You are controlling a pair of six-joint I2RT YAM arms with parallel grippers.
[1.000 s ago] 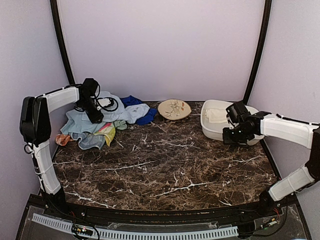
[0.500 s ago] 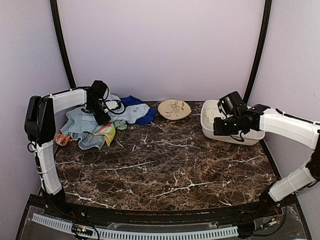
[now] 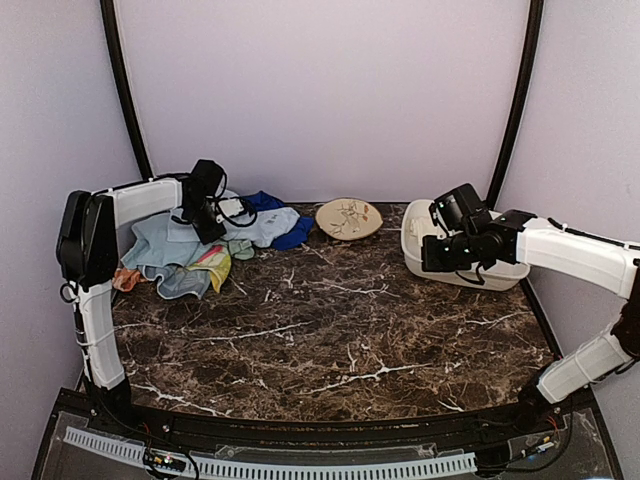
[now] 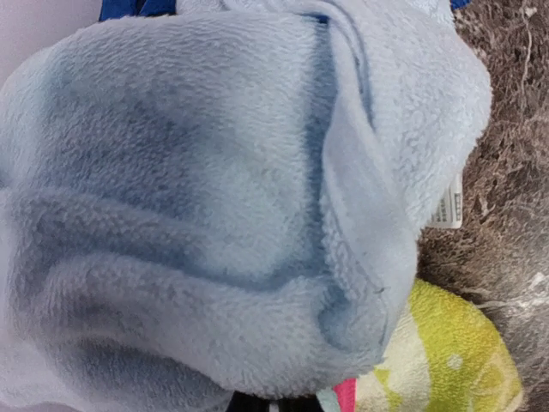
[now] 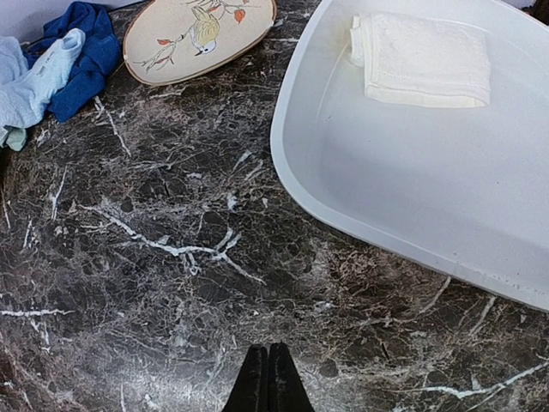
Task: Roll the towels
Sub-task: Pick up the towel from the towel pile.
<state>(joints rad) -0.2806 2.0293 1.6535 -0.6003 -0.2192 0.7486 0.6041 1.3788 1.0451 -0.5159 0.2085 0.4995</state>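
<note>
The towels lie heaped point(image 3: 180, 255) at the back left, with a royal blue one point(image 3: 285, 225) at the heap's right end. My left gripper point(image 3: 212, 232) is down in the heap, shut on a fold of the light blue towel point(image 4: 214, 197), which fills the left wrist view and hides the fingers. A yellow patterned towel point(image 4: 455, 360) lies just in front of it. A folded cream towel point(image 5: 425, 60) rests inside the white tub point(image 5: 386, 172). My right gripper point(image 5: 268, 348) hangs shut and empty over bare marble beside the tub's left rim.
A round beige plate point(image 3: 349, 217) with a bird pattern stands at the back middle, between the towel heap and the tub point(image 3: 480, 275). An orange cloth point(image 3: 125, 278) lies at the heap's left edge. Purple walls close in the back and both sides.
My left gripper has moved a little right over the heap and shut on the light blue towel. The right gripper has swung left, off the tub and out over the marble.
</note>
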